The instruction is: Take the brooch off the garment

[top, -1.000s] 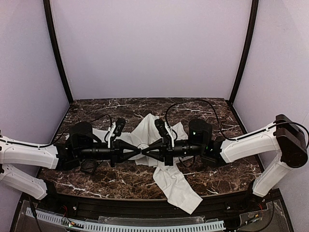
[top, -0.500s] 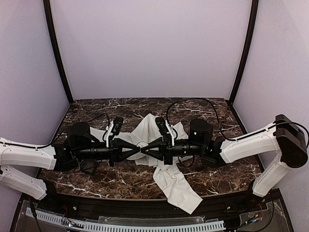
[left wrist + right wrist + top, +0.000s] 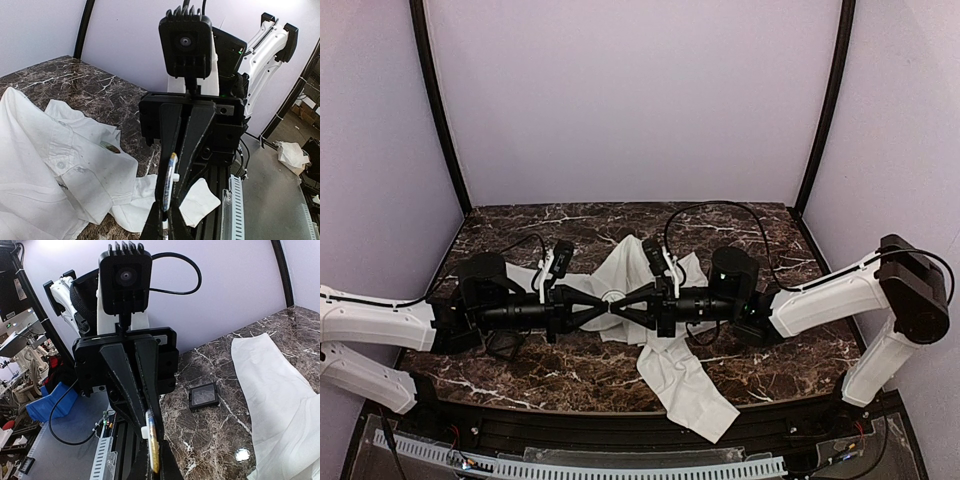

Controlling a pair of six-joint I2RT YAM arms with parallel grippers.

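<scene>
Left gripper [image 3: 601, 306] and right gripper [image 3: 620, 305] were tip-to-tip at centre frame. Both were clamped on the edge-on brooch [image 3: 169, 181] above the shirt [image 3: 675, 380], presumably for a handover.

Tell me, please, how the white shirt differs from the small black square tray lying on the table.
The shirt is white; the tray is black. The shirt is far larger, spreading across the middle of the table, while the tray is a small square. The shirt lies crumpled and folded; the tray lies flat with crisp, straight edges. Both rest on the dark marble table.
</scene>
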